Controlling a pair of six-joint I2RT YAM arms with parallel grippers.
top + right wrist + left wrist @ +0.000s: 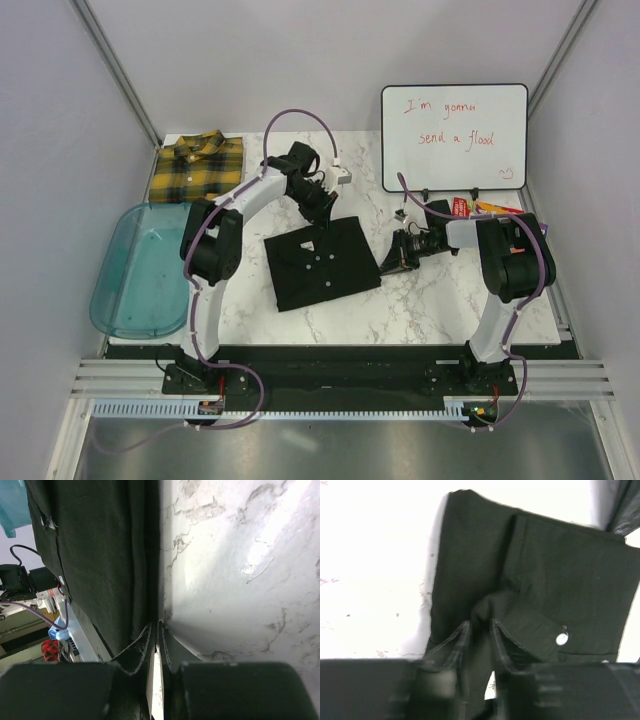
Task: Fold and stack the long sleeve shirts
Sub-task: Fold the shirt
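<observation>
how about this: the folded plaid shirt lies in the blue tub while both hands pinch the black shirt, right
Not quite. The plaid shirt lies on the table behind the blue tub, not in it, as the top external view shows. Nor do both hands pinch the black shirt: the left is slightly open just above it, and the right is shut at its edge.

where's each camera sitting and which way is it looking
Top external: above and behind the arms, looking down at the table; both arms show.
Left wrist: looks along the left gripper, slightly open above the black shirt.
Right wrist: looks along the right gripper at the shirt's edge.
Shared: all three show the black shirt.
</observation>
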